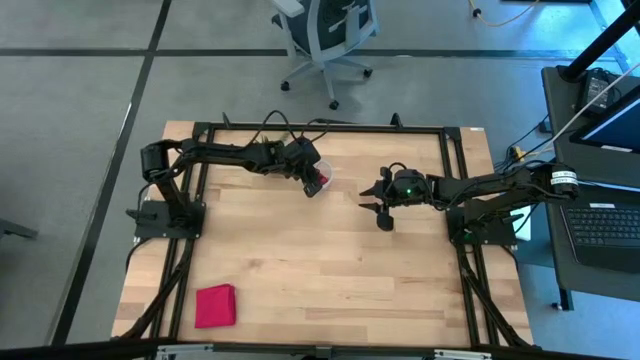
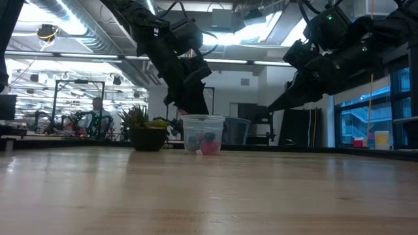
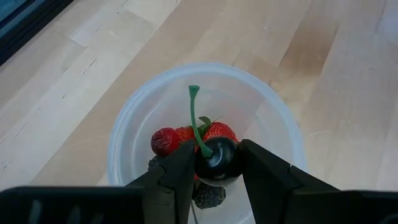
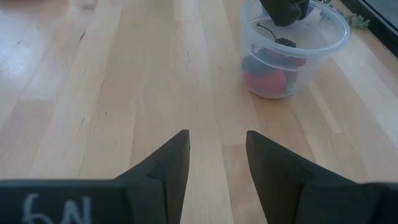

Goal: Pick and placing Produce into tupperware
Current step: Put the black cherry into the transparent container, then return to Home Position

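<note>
You're holding a dark cherry point(image 3: 216, 160) clamped in the left gripper point(image 3: 214, 168), right over the tupperware point(image 3: 124, 134) w/ red berries point(image 3: 186, 138) already inside. It's looking light, slick, bruisable, so grip the body, not the stem. Right gripper point(image 4: 217, 155), fingers apart, is hanging near the tupperware; potted plant point(image 2: 147, 130) is sitting just beside it.

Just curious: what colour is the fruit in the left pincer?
Very dark, nearly black cherry with a green stem; the left wrist view shows it best.
</note>
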Motion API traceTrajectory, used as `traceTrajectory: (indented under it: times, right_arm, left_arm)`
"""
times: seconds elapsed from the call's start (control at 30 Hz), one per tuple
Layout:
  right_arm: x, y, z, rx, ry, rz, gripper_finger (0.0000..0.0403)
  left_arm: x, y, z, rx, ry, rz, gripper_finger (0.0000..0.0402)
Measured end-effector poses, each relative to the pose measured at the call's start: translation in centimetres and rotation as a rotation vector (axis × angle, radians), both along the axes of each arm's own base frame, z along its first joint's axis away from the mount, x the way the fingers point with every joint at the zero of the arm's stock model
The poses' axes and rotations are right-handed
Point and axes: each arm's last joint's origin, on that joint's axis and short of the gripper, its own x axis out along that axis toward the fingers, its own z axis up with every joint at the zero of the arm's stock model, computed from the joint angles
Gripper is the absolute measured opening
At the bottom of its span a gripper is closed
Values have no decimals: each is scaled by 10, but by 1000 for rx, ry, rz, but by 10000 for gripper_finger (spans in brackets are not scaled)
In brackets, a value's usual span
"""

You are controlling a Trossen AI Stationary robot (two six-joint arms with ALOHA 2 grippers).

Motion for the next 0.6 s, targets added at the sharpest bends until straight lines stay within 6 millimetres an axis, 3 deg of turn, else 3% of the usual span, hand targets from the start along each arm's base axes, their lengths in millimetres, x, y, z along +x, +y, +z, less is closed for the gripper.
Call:
traceTrajectory:
  times: [0.2, 0.47, 0.6]
  right_arm:
    - [0, 0, 0, 10, -1, -6, 161]
    - [0, 0, 0, 10, -1, -6, 161]
    - [0, 0, 0, 9, -1, -6, 161]
  left_arm:
    - [0, 0, 0, -3, -1, 3, 126]
    - [0, 0, 1, 19, 0, -21, 199]
    - [-7, -8, 24, 88, -33, -93, 212]
